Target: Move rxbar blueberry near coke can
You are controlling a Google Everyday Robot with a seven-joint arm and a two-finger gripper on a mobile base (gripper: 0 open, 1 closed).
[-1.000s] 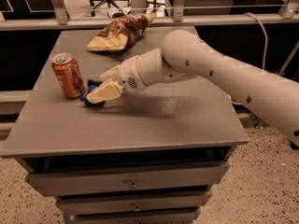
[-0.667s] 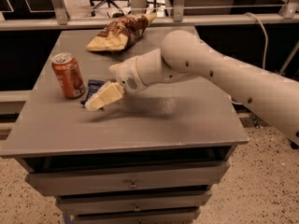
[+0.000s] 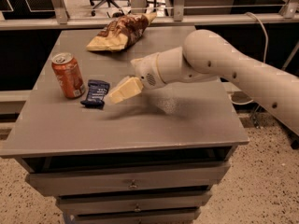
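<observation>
Pulling back from the blue bar [image 3: 96, 93], the hand [image 3: 124, 90] is now hanging just to the bar's right, where a second ago it was sitting right over it; the bar itself is lying where it was. The hand is carrying nothing, and the bar is resting free on the desk [image 3: 187, 125], with a narrow gap showing between the two. The hand is spread wide (though its pale tip is showing as one wedge from this side).

The bar is lying flat toward the left edge of the desk, about midway between the front and back edges, just beside the red can [image 3: 68, 75]; whether they are touching I cannot tell. The can is standing upright, closer to the left edge than the bar. A brown-and-yellow chip bag [image 3: 119, 31] is lying crumpled near the back edge, well apart from both. The white arm [image 3: 219, 62] is reaching in from the right edge, slanting down across the middle of the desk toward the bar. Drawers [image 3: 133, 183] are showing under the front edge.
</observation>
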